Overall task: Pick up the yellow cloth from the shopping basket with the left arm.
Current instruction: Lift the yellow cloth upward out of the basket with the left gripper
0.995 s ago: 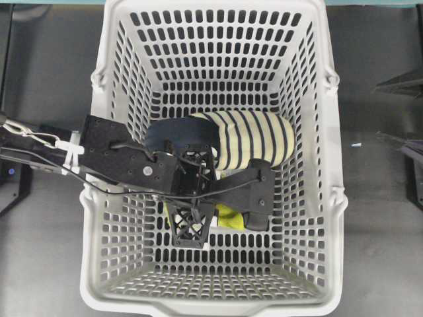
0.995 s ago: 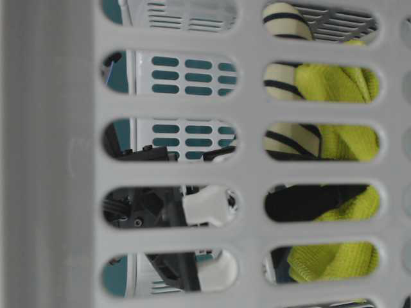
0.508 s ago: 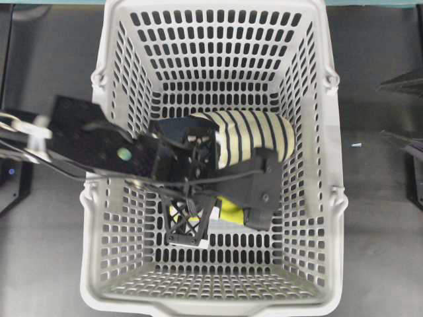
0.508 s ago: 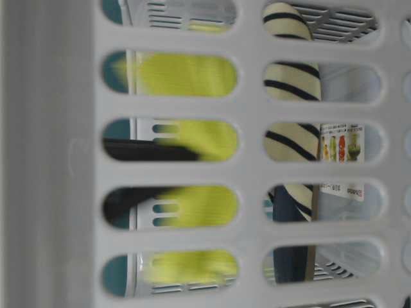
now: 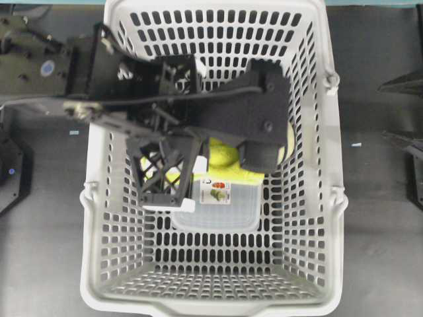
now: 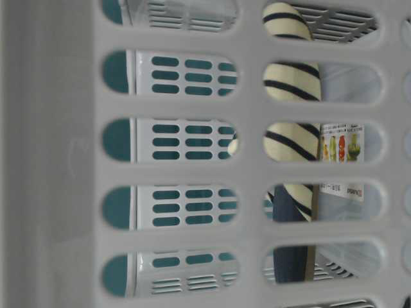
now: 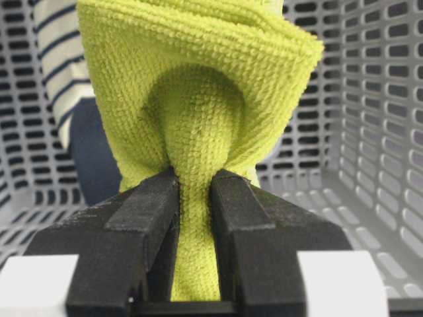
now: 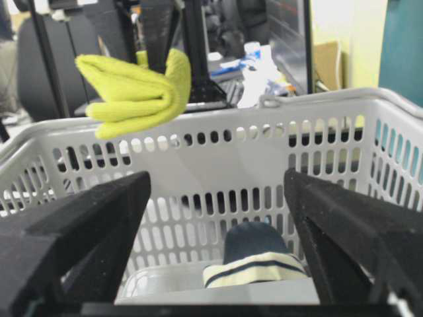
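Note:
My left gripper (image 7: 195, 191) is shut on a pinched fold of the lime-yellow cloth (image 7: 198, 92). In the overhead view the left gripper (image 5: 215, 165) is raised above the light-grey shopping basket (image 5: 334, 198), with the cloth (image 5: 221, 158) hanging between its two lattice fingers. In the right wrist view the cloth (image 8: 135, 89) hangs above the basket's far rim (image 8: 277, 105). My right gripper (image 8: 215, 198) is open and empty outside the basket, facing its wall.
A clear plastic box with a printed label (image 5: 218, 211) lies on the basket floor. The navy-and-cream striped slipper (image 8: 254, 264) lies beside it, mostly hidden under the left arm in the overhead view. The table-level view shows the slipper (image 6: 292, 83) and the box label (image 6: 340, 144).
My left gripper has risen out of the basket with the yellow cloth. The clear box beneath is now uncovered. The cloth has left the table-level view.

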Motion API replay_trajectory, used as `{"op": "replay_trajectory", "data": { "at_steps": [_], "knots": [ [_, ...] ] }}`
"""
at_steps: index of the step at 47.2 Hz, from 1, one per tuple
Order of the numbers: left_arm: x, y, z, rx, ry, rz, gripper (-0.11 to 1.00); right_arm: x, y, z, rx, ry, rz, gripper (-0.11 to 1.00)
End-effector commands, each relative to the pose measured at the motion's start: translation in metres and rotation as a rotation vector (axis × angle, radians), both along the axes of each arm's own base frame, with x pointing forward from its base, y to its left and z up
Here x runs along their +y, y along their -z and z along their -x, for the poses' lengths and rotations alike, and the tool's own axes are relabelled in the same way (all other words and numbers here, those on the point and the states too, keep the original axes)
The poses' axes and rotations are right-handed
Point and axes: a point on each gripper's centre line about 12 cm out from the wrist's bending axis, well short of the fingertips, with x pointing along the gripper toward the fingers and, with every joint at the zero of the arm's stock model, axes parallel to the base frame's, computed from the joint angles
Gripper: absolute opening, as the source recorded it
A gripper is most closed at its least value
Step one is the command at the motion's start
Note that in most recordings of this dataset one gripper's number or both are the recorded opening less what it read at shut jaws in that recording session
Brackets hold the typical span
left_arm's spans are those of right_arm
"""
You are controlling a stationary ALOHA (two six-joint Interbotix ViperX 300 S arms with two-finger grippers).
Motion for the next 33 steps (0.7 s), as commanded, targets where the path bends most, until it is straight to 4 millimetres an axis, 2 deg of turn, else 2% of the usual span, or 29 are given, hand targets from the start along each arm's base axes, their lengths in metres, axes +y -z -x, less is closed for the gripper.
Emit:
{"op": "replay_trajectory", "data": {
  "at_steps": [1, 33],
  "knots": [
    [0.002, -0.0136, 0.0031, -0.035, -0.007, 0.002, 0.13, 0.0002, -0.003, -0.0011, -0.009, -0.001, -0.003, 0.78],
    [0.0027, -0.007, -0.0028, -0.023, -0.01, 0.001, 0.13, 0.0005, -0.0017, -0.0012, -0.002, -0.003, -0.003, 0.78]
  ]
}}
